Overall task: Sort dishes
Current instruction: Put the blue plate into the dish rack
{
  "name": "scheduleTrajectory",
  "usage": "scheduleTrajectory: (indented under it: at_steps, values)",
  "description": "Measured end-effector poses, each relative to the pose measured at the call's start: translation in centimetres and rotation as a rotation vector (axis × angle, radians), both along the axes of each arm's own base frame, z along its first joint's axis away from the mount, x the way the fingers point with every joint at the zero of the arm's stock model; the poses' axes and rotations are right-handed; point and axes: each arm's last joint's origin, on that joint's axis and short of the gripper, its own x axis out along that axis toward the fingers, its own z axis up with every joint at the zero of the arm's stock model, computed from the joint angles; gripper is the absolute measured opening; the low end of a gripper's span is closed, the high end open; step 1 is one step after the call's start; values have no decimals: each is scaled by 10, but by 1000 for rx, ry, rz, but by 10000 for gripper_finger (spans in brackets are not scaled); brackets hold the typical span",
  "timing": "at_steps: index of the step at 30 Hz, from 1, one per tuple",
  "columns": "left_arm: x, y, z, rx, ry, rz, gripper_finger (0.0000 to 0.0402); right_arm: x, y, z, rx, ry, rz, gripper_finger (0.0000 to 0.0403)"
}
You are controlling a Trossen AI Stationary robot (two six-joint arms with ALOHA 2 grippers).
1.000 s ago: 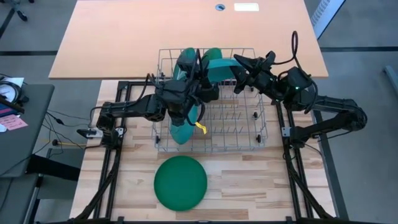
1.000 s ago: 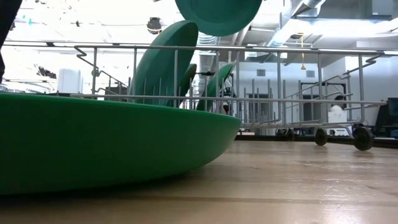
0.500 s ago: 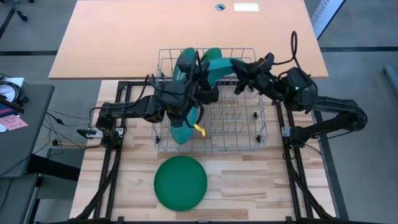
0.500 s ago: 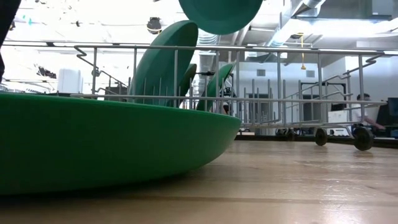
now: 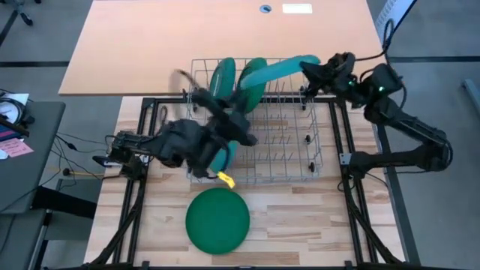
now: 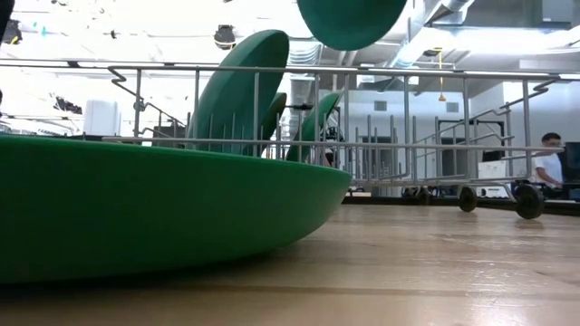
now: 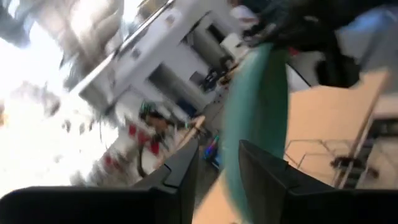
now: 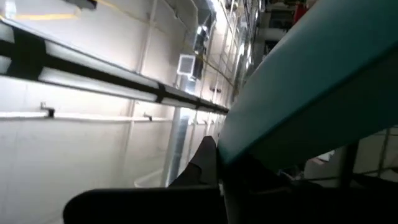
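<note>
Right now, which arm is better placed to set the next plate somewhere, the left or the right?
The right. Its tool is shut on a teal plate lifted over the rack's far edge. The left tool carries nothing over the rack's far part, left of its middle, above the standing plates.

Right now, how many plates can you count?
5: a green plate flat on the table; three plates standing in the rack, one partly behind the left arm; a teal plate in the right gripper. Others may be hidden.

I'm working in a lab: bare ceiling ducts (image 6: 453, 11), a desk (image 5: 225, 45) at twelve o'clock, loose cables (image 5: 75, 142) at nine.
</note>
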Motion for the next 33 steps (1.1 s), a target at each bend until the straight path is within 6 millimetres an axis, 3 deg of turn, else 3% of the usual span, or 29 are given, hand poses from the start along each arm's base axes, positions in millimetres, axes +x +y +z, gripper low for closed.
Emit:
scheduleTrajectory:
  at_steps: [8, 12, 18, 21, 26, 30, 33]
  values:
    - [-60, 11, 42, -251, -470, 61, 109, -21, -29, 1, -308, 100, 295, 1]
    - [-93, 24, 61, -331, -659, 55, 109, -12, -35, -6, -436, 150, 484, 0]
    - [-141, 39, 79, -415, -832, 40, 109, 11, -28, -20, -621, 162, 653, 0]
    - [-159, 43, 79, -457, -886, 25, 109, 16, -25, -28, -641, 167, 686, 0]
    - [-181, 45, 70, -565, -970, -67, 109, 0, -16, -43, -615, 194, 701, 0]
    - [-190, 47, 54, -702, -959, -177, 109, -19, -12, -62, -551, 243, 688, 0]
    - [-189, 49, 40, -765, -922, -159, 109, -27, -8, -74, -531, 256, 685, 0]
